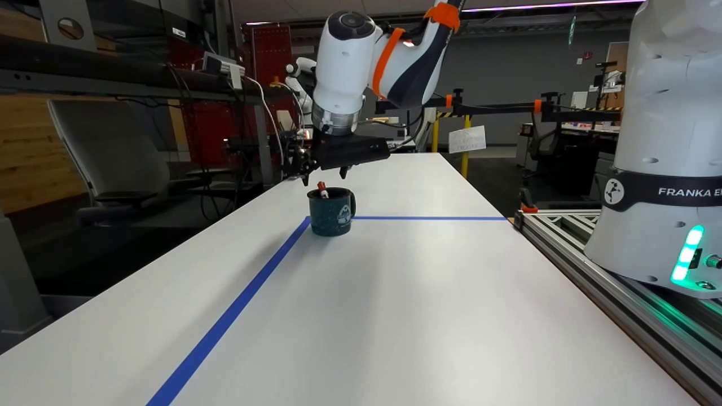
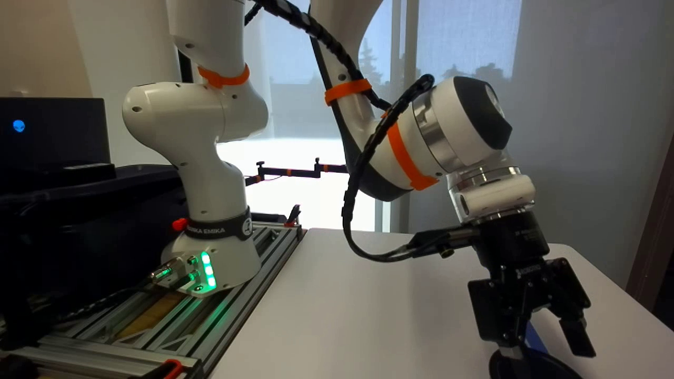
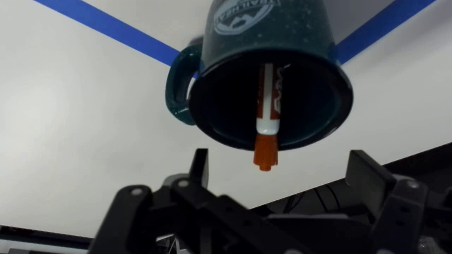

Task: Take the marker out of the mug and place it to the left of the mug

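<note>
Marker (image 3: pixel 268 113): in the mug (image 1: pixel 326 221), tilted a bit. It is dark red and white, and its orange cap (image 3: pixel 266 151) pokes out past the rim (image 3: pixel 346 93).
Mug: dark green, upright on the white table (image 1: pixel 428 327), with a white drawing (image 3: pixel 243 19) on its side. In the wrist view its handle (image 3: pixel 173 90) is at the left. In an exterior view the mug's top peeks out at the bottom edge, partly behind the claw (image 2: pixel 547 351).
Claw: just above the mug, pointing down. Its 2 fingers (image 3: pixel 369 178) are spread wide. In the wrist view the cap shows between them, apart from both.
Tape (image 1: pixel 240 304): 2 blue strips meet in a corner right by the mug.
Arm (image 1: pixel 344 73): white with orange bands (image 2: pixel 406 158), bent out over the table. A black cable (image 2: pixel 348 206) loops down beside it.
Base (image 1: pixel 632 248): white, on a metal frame (image 2: pixel 231 310) at the table's edge. Its light (image 1: pixel 687 254) glows green.
Chair (image 1: pixel 113 146): gray, past the table's side in an exterior view.
Laptop (image 2: pixel 58 131): black, with a small blue face (image 2: pixel 19 126) on it, at the left of an exterior view.
</note>
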